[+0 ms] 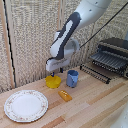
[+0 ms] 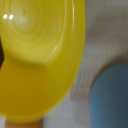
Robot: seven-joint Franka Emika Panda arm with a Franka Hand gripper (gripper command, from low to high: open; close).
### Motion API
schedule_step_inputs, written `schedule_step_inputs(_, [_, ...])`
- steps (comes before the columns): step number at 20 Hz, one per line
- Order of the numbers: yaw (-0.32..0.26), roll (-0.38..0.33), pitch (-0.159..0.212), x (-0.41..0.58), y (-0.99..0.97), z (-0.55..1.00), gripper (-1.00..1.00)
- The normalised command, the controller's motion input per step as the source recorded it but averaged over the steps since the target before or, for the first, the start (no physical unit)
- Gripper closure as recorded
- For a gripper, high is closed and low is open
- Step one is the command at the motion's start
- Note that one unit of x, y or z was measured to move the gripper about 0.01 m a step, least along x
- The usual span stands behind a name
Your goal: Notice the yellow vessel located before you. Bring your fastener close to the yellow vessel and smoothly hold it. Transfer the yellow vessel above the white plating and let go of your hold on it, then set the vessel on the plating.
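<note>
The yellow vessel (image 1: 53, 81), a small shallow bright-yellow bowl, is at the middle of the wooden table, to the left of the blue cup in the exterior view. It fills most of the wrist view (image 2: 40, 60), seen very close. My fastener, the gripper (image 1: 55, 74), is directly over the bowl with its dark fingertips a little above the bowl's rim. The jaws are open, not closed on the rim. The white plating (image 1: 26, 105), a large plate with a beige floral rim, lies at the exterior view's near left, apart from the bowl.
A blue cup (image 1: 72, 78) stands just right of the bowl in the exterior view and also shows in the wrist view (image 2: 110, 97). A small orange-yellow bread-like piece (image 1: 64, 95) lies in front of them. A dark metal appliance with a rack (image 1: 110, 57) stands at the back right.
</note>
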Motion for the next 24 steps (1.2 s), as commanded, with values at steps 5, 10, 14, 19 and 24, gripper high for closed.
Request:
schedule_step_inputs(5, [0.025, -0.006, 0.011, 0.312, -0.13, -0.24, -1.0])
schedule_step_inputs(10, [0.0, -0.015, 0.027, 0.072, -0.02, -0.11, 1.0])
schedule_step_inputs(14, [0.0, -0.017, 0.027, 0.0, 0.0, -0.06, 1.0])
schedule_step_inputs(19, [0.0, 0.0, 0.0, 0.0, 0.0, 0.07, 1.0])
schedule_step_inputs(24, [0.0, 0.06, 0.0, 0.01, 0.0, 0.43, 1.0])
